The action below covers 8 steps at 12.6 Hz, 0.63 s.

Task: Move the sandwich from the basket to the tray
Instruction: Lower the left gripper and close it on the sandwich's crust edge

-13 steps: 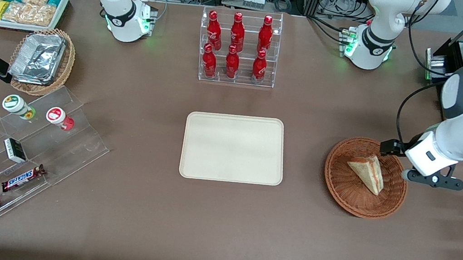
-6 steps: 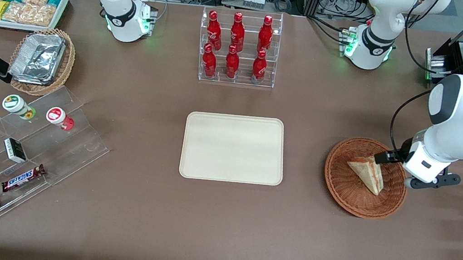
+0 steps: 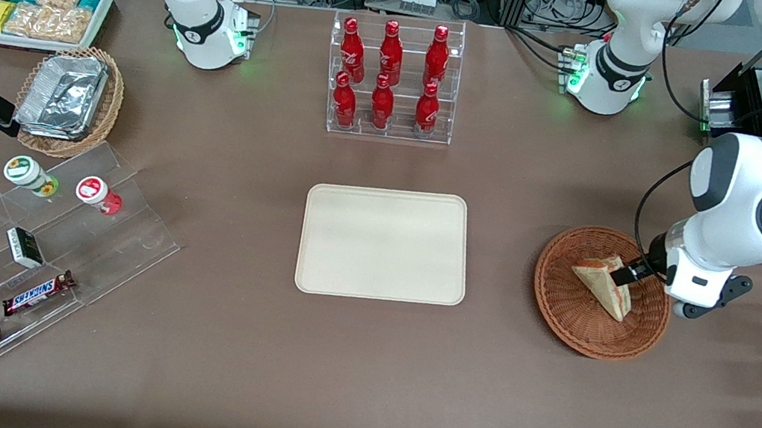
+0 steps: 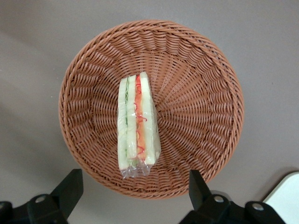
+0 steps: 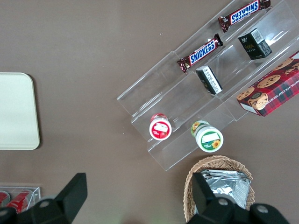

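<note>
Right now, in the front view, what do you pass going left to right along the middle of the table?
Wicker basket of foil trays → tray → basket → sandwich → open gripper over the basket → working arm.

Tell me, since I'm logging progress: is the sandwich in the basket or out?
In. The sandwich lies on its side in the basket, the open gripper above it; the tray holds nothing.

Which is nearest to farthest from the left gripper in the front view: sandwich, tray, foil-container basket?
Left gripper, open, sits over the basket.
1. Sandwich, in that basket, under the gripper.
2. Tray, mid-table.
3. Foil-container basket, toward the parked arm's end.
</note>
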{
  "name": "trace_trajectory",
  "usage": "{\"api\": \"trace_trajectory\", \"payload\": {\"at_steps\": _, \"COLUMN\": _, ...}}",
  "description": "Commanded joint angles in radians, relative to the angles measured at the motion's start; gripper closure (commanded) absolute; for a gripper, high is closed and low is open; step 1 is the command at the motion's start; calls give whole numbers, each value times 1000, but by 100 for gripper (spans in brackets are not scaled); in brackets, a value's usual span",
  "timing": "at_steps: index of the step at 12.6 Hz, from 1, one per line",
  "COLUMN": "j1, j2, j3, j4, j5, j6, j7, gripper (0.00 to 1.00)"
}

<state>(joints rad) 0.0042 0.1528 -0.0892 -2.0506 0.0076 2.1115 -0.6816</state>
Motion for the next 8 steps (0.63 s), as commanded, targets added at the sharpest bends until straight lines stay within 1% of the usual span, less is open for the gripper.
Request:
{"api": "trace_trajectory", "payload": {"at_steps": 1, "j1": 3, "j2": -4, "j3": -4, "j4": -66, "j5": 2, "j6": 92, "j7": -73, "gripper": 0}}
{"api": "trace_trajectory", "payload": {"at_steps": 4, "j1": 3, "j2": 14, "j3": -4, "j4": -129, "j5": 2, "j6": 191, "j7": -117, "gripper": 0}}
{"api": "trace_trajectory", "payload": {"at_steps": 8, "j1": 2, "j2": 59, "j3": -3, "j4": -146, "j5": 2, "j6": 243, "j7": -138, "gripper": 0}}
